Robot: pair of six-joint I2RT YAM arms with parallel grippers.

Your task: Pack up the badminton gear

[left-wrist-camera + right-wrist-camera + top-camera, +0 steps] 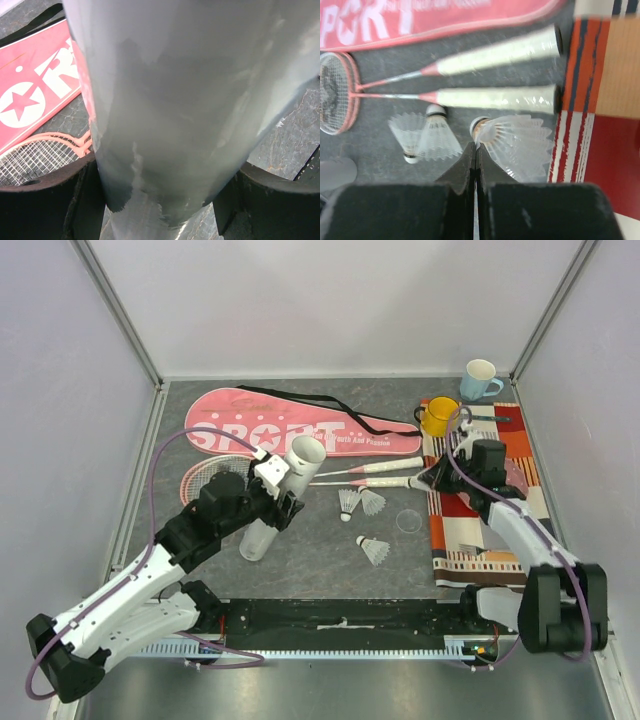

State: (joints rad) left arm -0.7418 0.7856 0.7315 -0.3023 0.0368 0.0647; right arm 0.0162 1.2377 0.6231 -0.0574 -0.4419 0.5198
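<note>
My left gripper (277, 503) is shut on the long white tube (283, 495) and holds it tilted, open end up and far; the tube (190, 100) fills the left wrist view between my gripper's (160, 200) dark fingers (45, 205). My right gripper (475, 146) is shut on the feather edge of a white shuttlecock (520, 142), above the two white racket handles (495, 97). In the top view it (432, 480) hangs at the handle ends (388, 483). Three shuttlecocks (372, 502) lie on the table. The pink rackets' heads (207, 476) lie beside the pink SPORT bag (300, 427).
The striped orange cloth (483, 502) lies on the right under my right arm, with a yellow cup (438, 417) and a pale blue cup (480, 380) at its far end. A small clear round lid (408, 521) lies beside the cloth. The bag's black strap (340, 410) loops behind it.
</note>
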